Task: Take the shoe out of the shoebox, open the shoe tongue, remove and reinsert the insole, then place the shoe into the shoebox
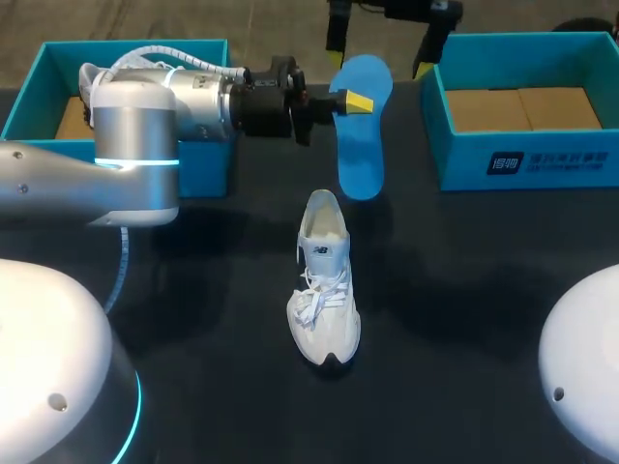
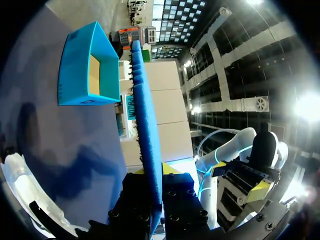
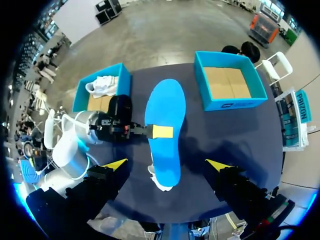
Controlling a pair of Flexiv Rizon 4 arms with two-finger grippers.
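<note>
Head view: open teal cardboard box at far left [image 1: 39,72] with a second white shoe [image 3: 102,85] inside, not in play. Left gripper [image 1: 350,101] comes in just right of it, pinching the flat blue foam insole [image 1: 363,164] from both faces. The left wrist view shows the insole edge-on between the fingers. It hangs in the air, clear of the black table [image 1: 464,290], just beyond the heel of the white lace-up sneaker [image 1: 324,280].

The sneaker stands on its sole mid-table, toe towards me, collar facing the insole, and nothing is gripping it. Right gripper [image 3: 166,164] hovers high over the far side, fingers spread wide and empty. Second teal box [image 1: 522,106] at far right shows only its bare cardboard floor.

Step, as I read it: insole is out, reinsert is next. That needs one end of the insole tipped down and lined up with the collar, then slid forward along the footbed. The shoe will likely skid or tip when pushed, so the right gripper should probably brace it first. I can't tell how far open the tongue is.
</note>
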